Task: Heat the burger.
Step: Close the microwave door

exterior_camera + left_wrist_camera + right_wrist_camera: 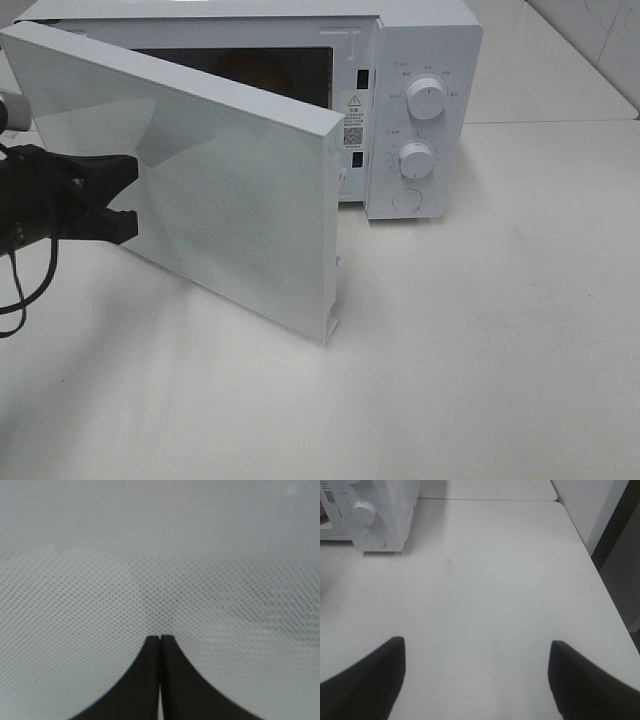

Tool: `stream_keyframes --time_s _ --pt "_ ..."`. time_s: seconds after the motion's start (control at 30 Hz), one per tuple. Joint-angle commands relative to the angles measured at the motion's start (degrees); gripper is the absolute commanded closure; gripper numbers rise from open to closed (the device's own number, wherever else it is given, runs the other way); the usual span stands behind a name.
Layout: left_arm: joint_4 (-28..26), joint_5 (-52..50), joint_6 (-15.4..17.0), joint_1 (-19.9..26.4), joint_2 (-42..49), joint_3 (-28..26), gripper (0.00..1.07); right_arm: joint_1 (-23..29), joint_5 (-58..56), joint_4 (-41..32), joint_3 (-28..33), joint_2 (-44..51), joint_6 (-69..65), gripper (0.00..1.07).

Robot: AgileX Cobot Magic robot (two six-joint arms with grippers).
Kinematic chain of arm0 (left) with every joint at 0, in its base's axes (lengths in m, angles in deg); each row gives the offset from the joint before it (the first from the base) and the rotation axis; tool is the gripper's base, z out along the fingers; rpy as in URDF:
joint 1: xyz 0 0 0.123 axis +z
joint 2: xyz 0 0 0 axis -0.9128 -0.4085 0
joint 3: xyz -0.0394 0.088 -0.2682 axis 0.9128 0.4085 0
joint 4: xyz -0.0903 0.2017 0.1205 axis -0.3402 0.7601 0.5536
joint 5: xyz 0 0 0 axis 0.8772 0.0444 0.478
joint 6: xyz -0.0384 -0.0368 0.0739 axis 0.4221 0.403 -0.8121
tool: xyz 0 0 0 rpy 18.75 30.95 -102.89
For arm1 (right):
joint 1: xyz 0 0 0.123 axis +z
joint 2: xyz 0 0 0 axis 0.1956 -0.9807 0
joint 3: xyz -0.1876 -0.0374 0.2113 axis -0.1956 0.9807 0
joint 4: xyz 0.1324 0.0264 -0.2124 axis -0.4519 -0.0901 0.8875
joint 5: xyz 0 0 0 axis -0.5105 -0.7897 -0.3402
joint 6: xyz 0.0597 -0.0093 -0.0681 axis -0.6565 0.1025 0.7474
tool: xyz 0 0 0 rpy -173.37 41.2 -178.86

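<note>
Microwave (pixel 430 40), white, two dials (pixel 427 100); door (pixel 230 190) ajar, screening the cavity. Burger (pixel 255 68): probably the dim brown shape inside. QR sticker (pixel 354 133) with warning triangle, print illegible. Left gripper (pixel 160 645) clenched, empty, tips against door. Right gripper (pixel 476 641) spread, empty, above table (pixel 480 350).

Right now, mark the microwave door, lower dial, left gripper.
microwave door (pixel 200 190): exterior high view, middle of dotted window.
lower dial (pixel 416 160): exterior high view, knob centre.
left gripper (pixel 159 639): left wrist view, where shut jaws' tips meet.
</note>
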Motion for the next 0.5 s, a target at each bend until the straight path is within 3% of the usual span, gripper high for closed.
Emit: stream_keyframes --time_s 0.03,0.5 --pt "-2.3 0.2 0.1 -2.0 -1.5 -2.5 1.07 -0.5 0.3 0.0 0.2 1.4 0.1 0.32" --pt "-5.4 0.7 0.3 -7.4 -7.2 -11.1 1.07 -0.5 0.3 0.1 0.2 1.4 0.1 0.32"
